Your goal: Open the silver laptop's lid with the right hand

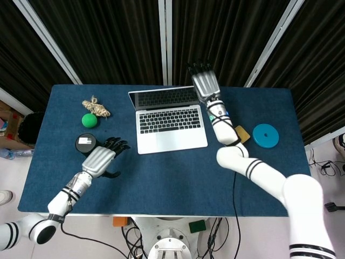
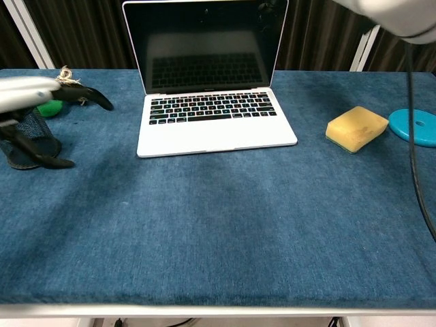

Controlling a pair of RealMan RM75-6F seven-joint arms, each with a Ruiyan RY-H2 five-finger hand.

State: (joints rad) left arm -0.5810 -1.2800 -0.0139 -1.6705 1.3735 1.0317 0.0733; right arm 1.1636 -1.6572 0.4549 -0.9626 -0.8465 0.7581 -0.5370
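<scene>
The silver laptop stands at the table's far middle with its lid raised and the dark screen facing me. My right hand is up at the lid's top right corner, flat with its fingers spread and holding nothing. In the chest view only its dark fingertips show at that corner, and whether they touch the lid I cannot tell. My left hand hovers left of the laptop, apart from it, fingers spread and empty. It shows at the left edge of the chest view.
A black mesh cup, a green ball and a rope knot lie at the left. A yellow sponge and a blue disc lie at the right. My right arm's cable hangs over the right side.
</scene>
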